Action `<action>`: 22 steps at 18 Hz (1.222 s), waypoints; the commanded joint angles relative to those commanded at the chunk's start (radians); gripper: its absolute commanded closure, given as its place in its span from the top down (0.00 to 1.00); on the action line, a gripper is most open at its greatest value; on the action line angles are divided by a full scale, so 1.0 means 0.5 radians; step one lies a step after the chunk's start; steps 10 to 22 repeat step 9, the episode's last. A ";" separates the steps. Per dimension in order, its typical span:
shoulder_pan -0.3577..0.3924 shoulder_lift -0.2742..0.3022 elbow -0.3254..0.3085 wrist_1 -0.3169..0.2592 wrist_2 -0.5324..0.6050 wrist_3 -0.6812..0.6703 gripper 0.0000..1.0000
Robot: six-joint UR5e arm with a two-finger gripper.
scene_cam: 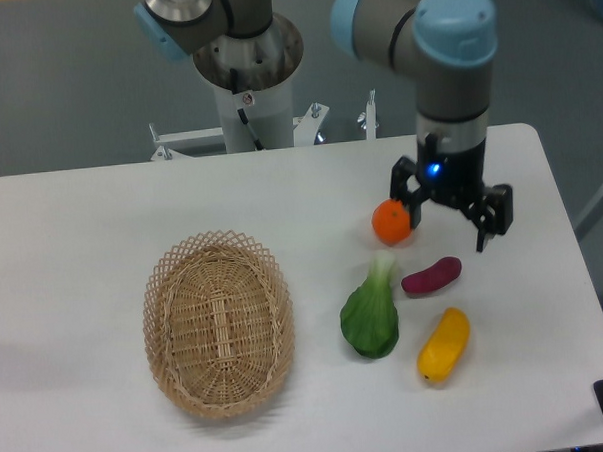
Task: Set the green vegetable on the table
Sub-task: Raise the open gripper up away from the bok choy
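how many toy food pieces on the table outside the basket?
4: orange beside the gripper, purple piece below it, green vegetable right of the basket, yellow fruit nearest the front edge.

floor (65, 86): grey, plain, behind the hand | counter (101, 225): white, smooth, rounded corner right of the hand | white frame (178, 141) on floor behind-left | light: even, soft

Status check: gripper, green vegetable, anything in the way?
Gripper open, empty, raised above the purple piece. Green vegetable lying on the table, free of the basket. Nothing obstructing.
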 joint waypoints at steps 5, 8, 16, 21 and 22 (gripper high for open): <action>0.000 0.000 -0.003 -0.015 0.003 0.025 1.00; 0.000 0.000 -0.003 -0.015 0.003 0.025 1.00; 0.000 0.000 -0.003 -0.012 0.003 0.025 1.00; 0.000 0.000 -0.003 -0.012 0.003 0.025 1.00; 0.000 0.000 -0.003 -0.012 0.003 0.025 1.00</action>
